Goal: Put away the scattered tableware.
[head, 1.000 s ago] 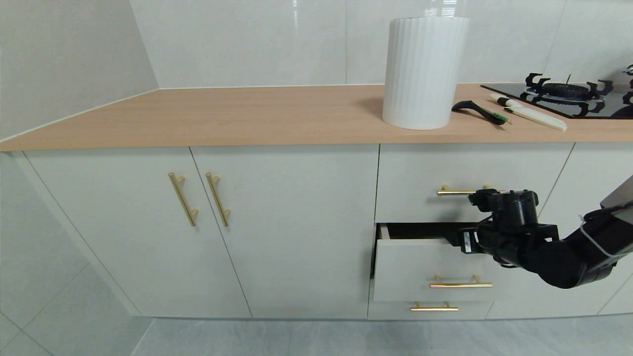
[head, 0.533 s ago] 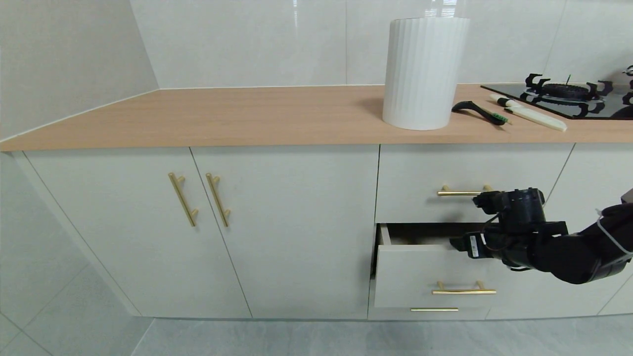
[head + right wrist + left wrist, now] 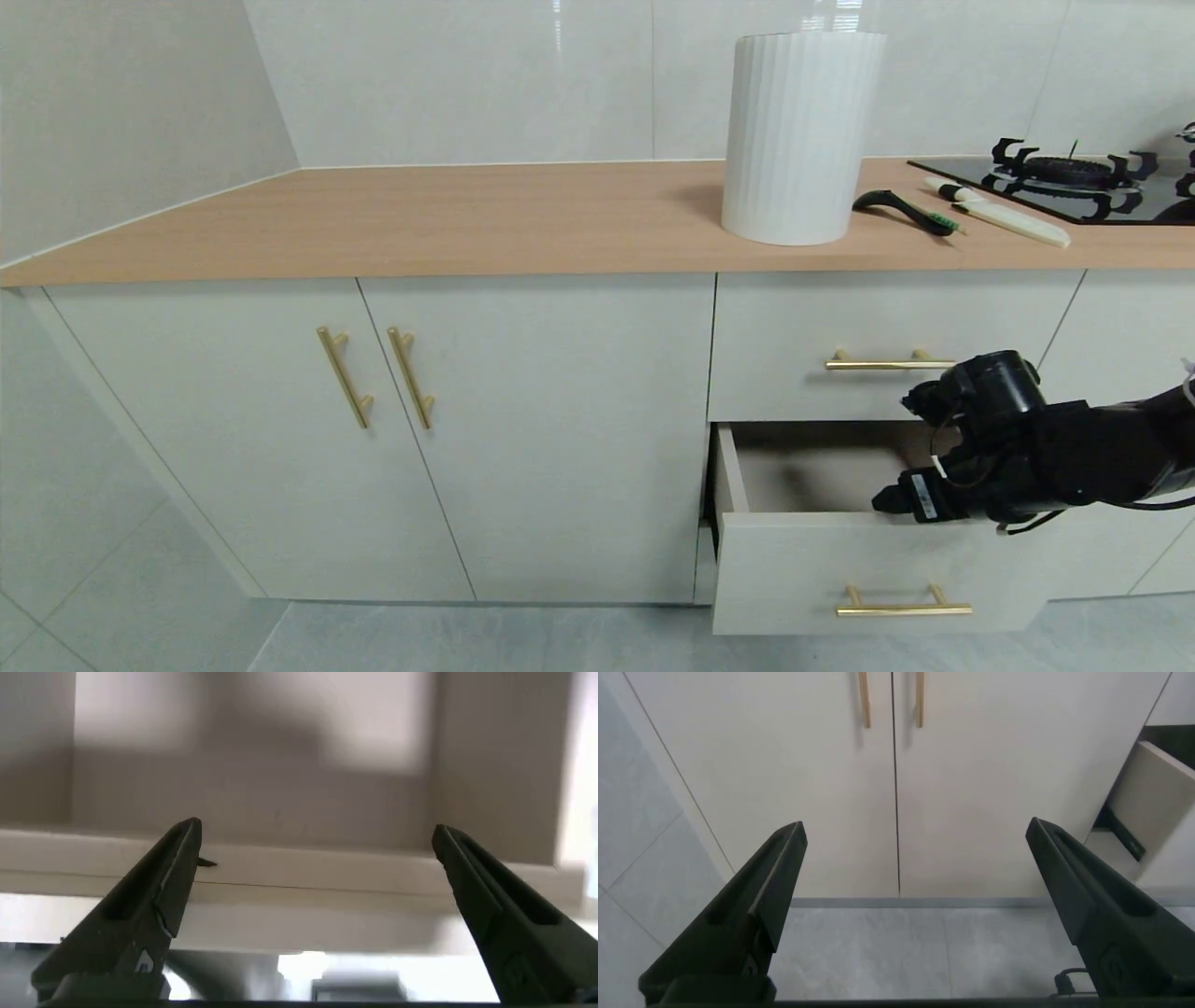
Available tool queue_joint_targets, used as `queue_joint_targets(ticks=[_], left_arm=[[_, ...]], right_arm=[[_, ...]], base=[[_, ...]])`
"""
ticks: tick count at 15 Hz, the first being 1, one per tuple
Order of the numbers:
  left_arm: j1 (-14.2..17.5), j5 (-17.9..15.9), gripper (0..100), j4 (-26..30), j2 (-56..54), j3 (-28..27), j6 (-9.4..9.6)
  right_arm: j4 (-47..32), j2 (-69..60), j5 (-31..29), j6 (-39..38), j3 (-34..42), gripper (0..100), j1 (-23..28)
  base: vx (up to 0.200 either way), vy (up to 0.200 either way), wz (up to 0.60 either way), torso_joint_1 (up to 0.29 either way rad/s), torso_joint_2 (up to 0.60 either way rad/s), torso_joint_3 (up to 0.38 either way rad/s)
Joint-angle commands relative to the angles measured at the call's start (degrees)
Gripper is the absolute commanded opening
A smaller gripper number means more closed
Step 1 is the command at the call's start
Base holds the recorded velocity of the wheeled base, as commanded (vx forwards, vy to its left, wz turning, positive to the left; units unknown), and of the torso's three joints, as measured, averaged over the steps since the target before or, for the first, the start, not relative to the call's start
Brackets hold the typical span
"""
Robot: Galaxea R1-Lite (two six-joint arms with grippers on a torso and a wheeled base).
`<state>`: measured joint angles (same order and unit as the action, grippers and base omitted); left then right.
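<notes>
**While the drawer stands open, the tableware lies on the counter**

Though the counter (image 3: 467, 215) is long, the tableware lies at its right end, beside the canister (image 3: 798, 140) and above the open drawer (image 3: 822, 560). Both grippers are spread wide and empty: the right gripper (image 3: 896, 499) is at the drawer front's top edge, and the left gripper (image 3: 915, 833) faces the doors (image 3: 990, 784). The knife (image 3: 1008, 219) and peeler (image 3: 901, 207) look light, stiff and slick, so pinch each across its handle.
</notes>
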<state>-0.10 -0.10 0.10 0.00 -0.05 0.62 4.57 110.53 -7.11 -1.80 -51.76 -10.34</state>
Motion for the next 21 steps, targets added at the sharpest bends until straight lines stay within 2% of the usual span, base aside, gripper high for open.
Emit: queue_joint_targets(ticks=[1, 4, 8, 15, 18, 21], left_arm=[[0.01, 0.01, 100, -0.01, 0.09, -0.04, 0.08], [0.01, 0.01, 100, -0.01, 0.09, -0.04, -0.01], [0.01, 0.01, 100, -0.01, 0.09, -0.04, -0.01], [0.01, 0.01, 100, -0.01, 0.09, 0.05, -0.01], [0.01, 0.01, 100, -0.01, 0.09, -0.04, -0.01], [0.01, 0.01, 100, -0.01, 0.09, -0.04, 0.08]], right_arm=[[-3.43, -3.04, 0.69, -0.04, -1.59, 100, -0.21], [-12.57, -3.83, 0.69, 0.13, -2.91, 100, -0.47], [-23.03, -3.66, 0.6, 0.13, -4.84, 100, -3.64], [-35.07, -1.99, 0.34, 0.22, -5.19, 100, -7.33], [-45.26, -2.25, 0.16, 0.84, -5.02, 100, -8.03], [-47.02, -2.51, 0.08, 0.57, -5.02, 100, -9.17]], base=[[0.0, 0.0, 0.0, 0.0, 0.0, 0.0], [0.0, 0.0, 0.0, 0.0, 0.0, 0.0], [0.0, 0.0, 0.0, 0.0, 0.0, 0.0], [0.0, 0.0, 0.0, 0.0, 0.0, 0.0], [0.0, 0.0, 0.0, 0.0, 0.0, 0.0], [0.0, 0.0, 0.0, 0.0, 0.0, 0.0]])
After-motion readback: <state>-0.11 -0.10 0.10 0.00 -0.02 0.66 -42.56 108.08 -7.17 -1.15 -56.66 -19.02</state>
